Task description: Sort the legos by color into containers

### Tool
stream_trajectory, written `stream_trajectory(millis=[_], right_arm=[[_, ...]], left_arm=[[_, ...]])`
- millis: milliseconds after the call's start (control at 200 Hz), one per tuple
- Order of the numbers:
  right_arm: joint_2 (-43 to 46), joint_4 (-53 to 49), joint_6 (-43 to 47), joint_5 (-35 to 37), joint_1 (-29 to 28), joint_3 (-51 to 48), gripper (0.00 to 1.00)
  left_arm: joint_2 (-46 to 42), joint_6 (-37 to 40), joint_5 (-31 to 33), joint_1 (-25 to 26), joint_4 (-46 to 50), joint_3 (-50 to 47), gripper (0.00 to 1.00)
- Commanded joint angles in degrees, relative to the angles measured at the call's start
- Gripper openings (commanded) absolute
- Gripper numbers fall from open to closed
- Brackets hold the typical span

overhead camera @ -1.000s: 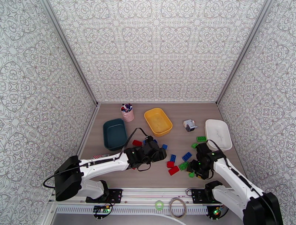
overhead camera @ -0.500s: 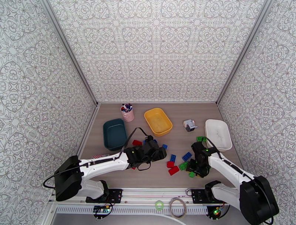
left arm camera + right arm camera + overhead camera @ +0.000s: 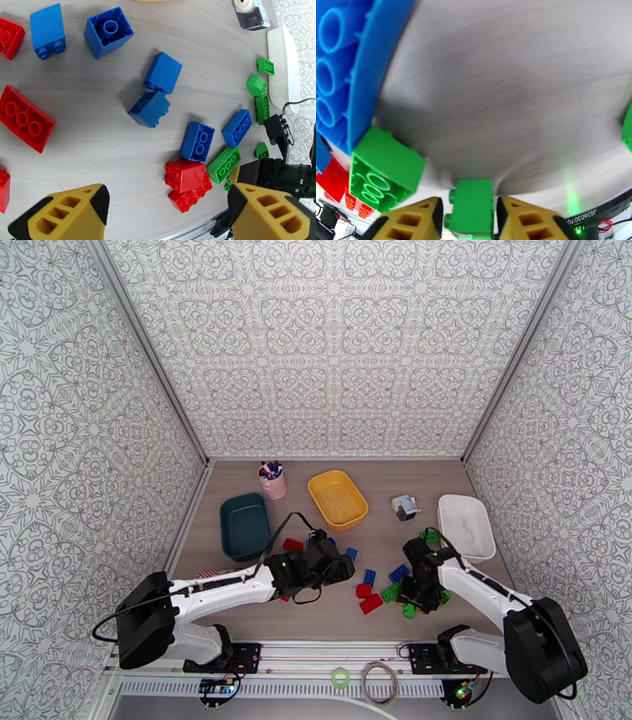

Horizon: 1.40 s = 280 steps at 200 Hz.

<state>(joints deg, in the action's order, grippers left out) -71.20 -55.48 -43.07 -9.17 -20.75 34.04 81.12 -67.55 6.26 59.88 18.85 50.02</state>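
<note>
Swinging left since a moment ago, the right fingers point(image 3: 414, 221) now sit on both sides of a small green lego point(image 3: 471, 205) by the near desk point(image 3: 513, 79) edge, maybe not squeezing yet, so close straight and snug before lifting; the left fingers point(image 3: 67, 213) hang wide open.

bricks point(image 3: 370, 603) clutter mid surface point(image 3: 379, 540). clear lane at their 12 o'clock up to yellow tray point(image 3: 338, 498) and white tray point(image 3: 466, 526), but small grey object point(image 3: 405, 507) sits in that gap. pen cup point(image 3: 272, 481) crowds 1 o'clock of teal tray point(image 3: 245, 524).
</note>
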Motion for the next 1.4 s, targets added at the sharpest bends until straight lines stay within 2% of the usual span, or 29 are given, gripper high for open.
stream_trajectory(millis=[0,170,270,425,560,745,1010,1220,1395], right_arm=[[1.1,-3.1,-1.5,1.2,-0.6,0.8,0.34],[5.4,-4.9,-3.3,1.2,-0.9,0.4,0.28],[9.8,-6.1,-4.4,0.9,-0.9,1.7,0.25],[14.1,-7.7,-3.4,0.9,-0.7,7.1,0.26],[9.6,-9.4,-1.0,2.8,1.5,14.8,0.22],[-1.7,-10.7,4.2,4.1,8.5,26.5,0.12],[-12.2,-10.0,9.6,3.9,22.5,38.7,0.12],[-18.0,-8.7,10.5,3.6,33.1,44.6,0.12],[-22.6,-9.9,10.9,5.6,38.7,48.9,0.12]], left_arm=[[-0.7,-1.1,1.0,-0.6,1.3,0.7,0.85],[0.1,-1.0,-1.1,-1.8,0.2,1.0,0.86],[2.0,1.9,-2.6,-1.8,1.7,4.3,0.86],[8.6,9.6,-7.1,-1.8,4.8,14.8,0.86],[16.1,15.7,-12.7,-1.8,5.7,25.5,0.84],[23.9,17.7,-16.7,-3.5,5.7,37.1,0.82],[27.2,13.9,-18.3,-7.2,-2.5,40.4,0.79],[35.5,17.8,-19.4,-6.2,9.0,55.4,0.78],[38.1,18.3,-20.1,-5.6,8.3,57.3,0.78]])
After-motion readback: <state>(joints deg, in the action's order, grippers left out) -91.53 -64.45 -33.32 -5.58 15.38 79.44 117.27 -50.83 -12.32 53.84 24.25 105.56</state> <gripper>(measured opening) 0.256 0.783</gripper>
